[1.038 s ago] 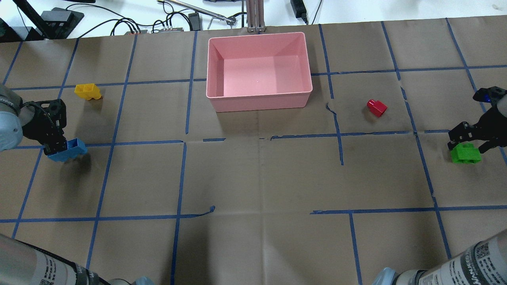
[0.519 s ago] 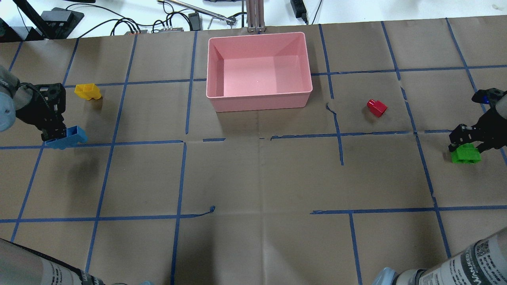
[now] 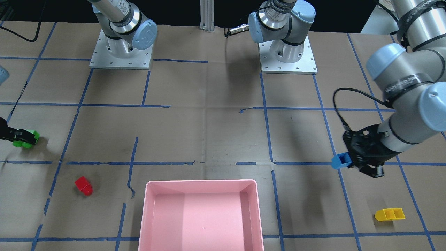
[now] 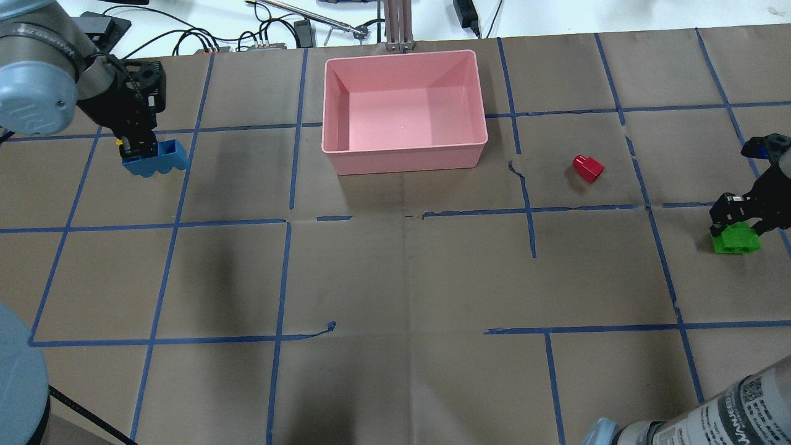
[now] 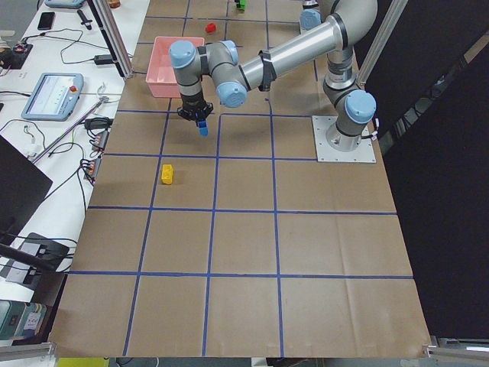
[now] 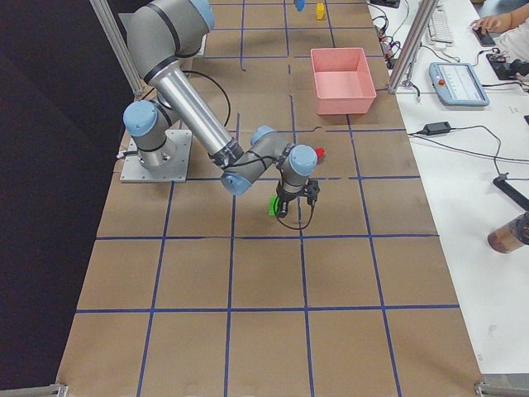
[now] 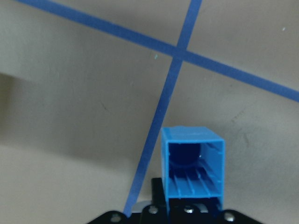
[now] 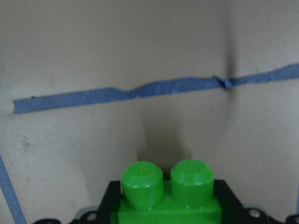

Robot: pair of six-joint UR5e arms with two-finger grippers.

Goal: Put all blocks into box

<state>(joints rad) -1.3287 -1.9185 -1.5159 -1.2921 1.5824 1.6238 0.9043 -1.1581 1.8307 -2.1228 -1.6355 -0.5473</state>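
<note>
While my left gripper [image 4: 137,150] pinches the blue brick [image 4: 159,161] aloft, left of the box [image 4: 401,162], my right gripper [image 4: 736,221] clamps the green brick [image 4: 735,241]; red brick [image 4: 587,167] and yellow brick [image 3: 389,214] lie outside it

So the near arm [image 6: 198,107] (the right one) arches up from its base plate [image 6: 178,169] on the left and down over the middle of the table [image 6: 248,347], right gripper [image 6: 283,205] pointing straight down with the green block [image 6: 272,205] at its fingertips. The red block [image 6: 319,153] lies just beyond, slightly right. The pink box [image 6: 341,80] sits farther back by the right edge, and at the far end are the yellow block [image 6: 319,9] and blue block [image 6: 299,5] — both tiny from here.
</note>
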